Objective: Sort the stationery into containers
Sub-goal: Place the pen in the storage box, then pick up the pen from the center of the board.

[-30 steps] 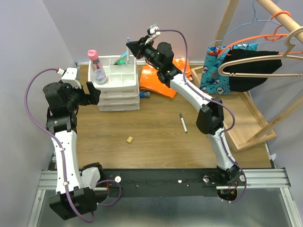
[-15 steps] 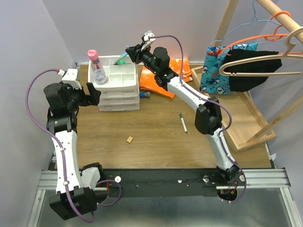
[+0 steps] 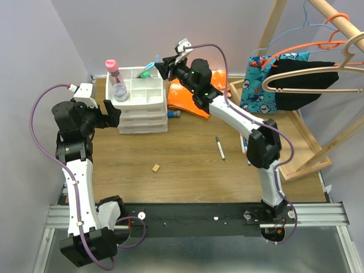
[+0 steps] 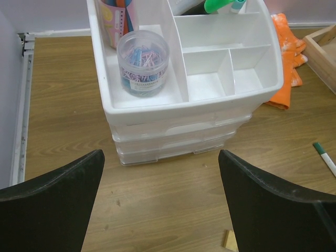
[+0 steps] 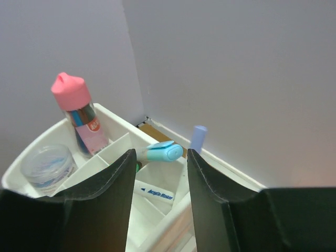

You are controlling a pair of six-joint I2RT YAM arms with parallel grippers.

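One white plastic desk unit with three drawers is standing at the far left of the wooden surface, its smooth top tray divided into several box-shaped compartments. One clear, cylindrical pink-capped bottle is standing upright in the far left compartment. One round clear tub of paper clips is sitting in front of it in the same long compartment.

Three capped items are leaning in the far compartments: one green-capped marker, one light-blue-capped pen and one lilac-capped pen.

One slim white green-capped pen is lying loose right of the surface's middle. One small blue-capped tube is lying just beside the unit's right side, at the edge of the crumpled orange cloth. One small tan block is lying towards the near edge, and one shallow wooden tray is sitting by the right edge.

The left end effector is hovering just beside the unit's left side with its black fingers spread wide, holding nothing and touching nothing.

The right end effector is hanging over the unit's far right corner with its fingers partly apart and nothing clamped between them. The light-blue-capped pen is showing in the gap beyond them, and whether it is touching either finger cannot be told.
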